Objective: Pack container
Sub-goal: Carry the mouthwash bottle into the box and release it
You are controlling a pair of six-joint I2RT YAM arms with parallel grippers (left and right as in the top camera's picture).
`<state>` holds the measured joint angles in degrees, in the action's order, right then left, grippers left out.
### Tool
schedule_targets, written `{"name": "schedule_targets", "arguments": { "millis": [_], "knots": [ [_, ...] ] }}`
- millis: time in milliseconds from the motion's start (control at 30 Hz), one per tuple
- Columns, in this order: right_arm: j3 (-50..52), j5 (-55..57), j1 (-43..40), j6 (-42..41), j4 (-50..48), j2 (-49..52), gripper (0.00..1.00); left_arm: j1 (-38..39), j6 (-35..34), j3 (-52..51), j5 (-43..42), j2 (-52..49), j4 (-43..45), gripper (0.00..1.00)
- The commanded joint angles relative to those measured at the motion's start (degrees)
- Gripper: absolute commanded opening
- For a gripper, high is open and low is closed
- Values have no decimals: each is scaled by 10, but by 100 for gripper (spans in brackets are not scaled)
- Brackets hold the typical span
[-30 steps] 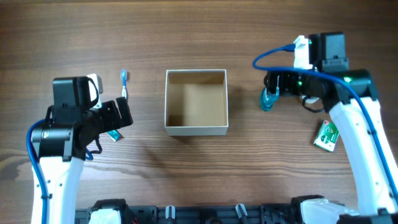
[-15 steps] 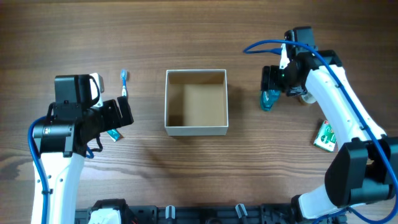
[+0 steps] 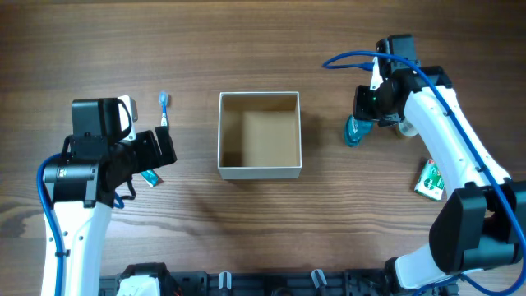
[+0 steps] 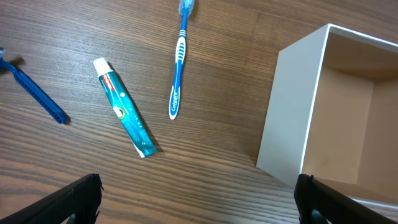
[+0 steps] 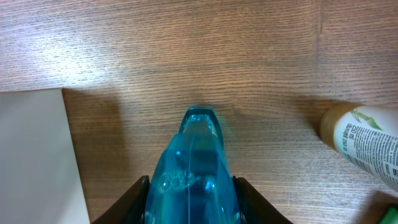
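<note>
Container [image 3: 259,171] sat in the middle of the table [image 3: 246,33]. At its 3 o'clock, the right claw [image 5: 189,186] squeezed a clear blue bottle [image 5: 189,158]. At its 9 o'clock, the left claw [image 4: 199,202] gaped wide.

The blue toothbrush [image 4: 178,59] lying on the desk has white lettering along its handle that looks like "Colgate". The teal toothpaste tube [image 4: 124,109] beside it carries print too small to read. The pale bottle [image 5: 364,140] has a green leaf and fine lines of text, unreadable. The blue bottle [image 5: 189,168] and green packet [image 3: 430,179] show nothing legible.
</note>
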<state>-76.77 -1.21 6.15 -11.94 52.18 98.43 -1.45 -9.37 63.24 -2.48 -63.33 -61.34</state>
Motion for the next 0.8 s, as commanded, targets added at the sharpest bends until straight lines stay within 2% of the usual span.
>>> {"name": "schedule_targets", "arguments": {
  "millis": [0,100,167,233,367,467,600,767],
  "knots": [
    [-13,-1,4,0,15,-27,4,4,-5,11,-11,-1,2,100],
    [-20,-2,35,2,19,-121,4,4,-5,11,-11,-1,2,100],
    [-54,0,94,-1,34,-179,4,4,-5,11,3,-1,2,100],
    [-126,30,174,-23,66,-182,4,4,-5,11,9,-1,2,100],
    [-202,79,298,-78,47,-134,4,4,-5,11,8,-1,2,100],
    [-202,91,342,-150,-10,-55,4,4,-5,11,8,-1,2,100],
    [-202,128,360,-199,-51,37,4,4,-5,11,9,-1,2,100],
    [-202,126,360,-245,-69,99,4,4,-5,11,8,-1,2,100]
  ]
}}
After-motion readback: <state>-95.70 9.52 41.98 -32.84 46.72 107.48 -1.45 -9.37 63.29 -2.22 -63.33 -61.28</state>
